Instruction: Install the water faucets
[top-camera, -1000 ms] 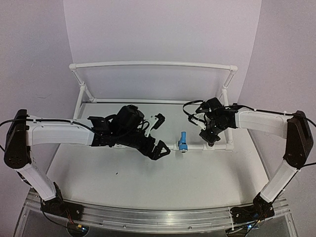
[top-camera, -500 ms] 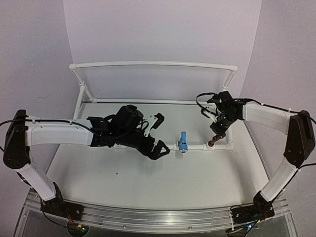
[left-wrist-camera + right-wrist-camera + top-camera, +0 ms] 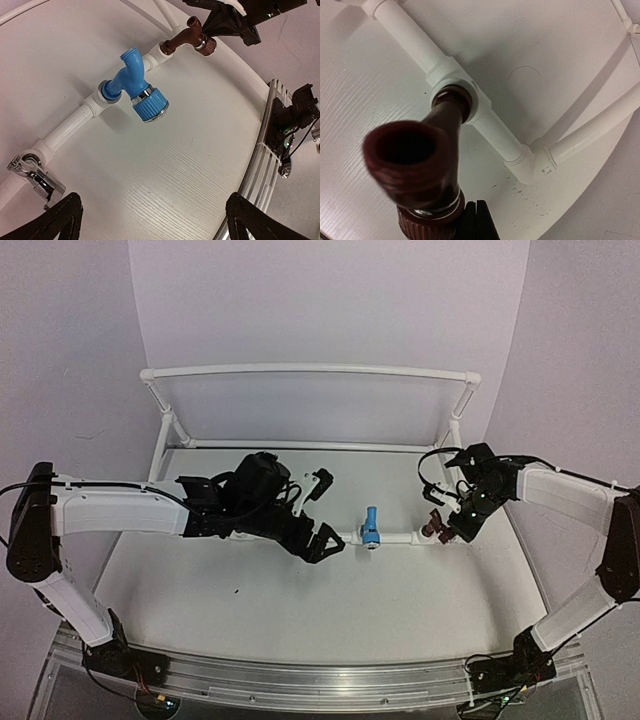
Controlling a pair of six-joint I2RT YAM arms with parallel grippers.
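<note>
While looking close, got the right gripper (image 3: 476, 220) pinched together just beside the ribbed knob of the glossy red-brown faucet (image 3: 422, 185), seated in a smooth white pipe frame (image 3: 487, 122) tee. Left gripper (image 3: 325, 512) spread wide near the light blue faucet (image 3: 135, 85) and chrome grey faucet (image 3: 37, 177), both socketed further left. Can't tell about knob contact.

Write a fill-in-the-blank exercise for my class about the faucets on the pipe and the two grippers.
1. The faucet between the grey faucet and the brown faucet is ____.
2. The left gripper has its jaws ____.
3. The right gripper, jaws shut, is beside the ____ faucet.
4. The pipe carries ____ faucets.
Missing words: blue; open; brown; three.
</note>
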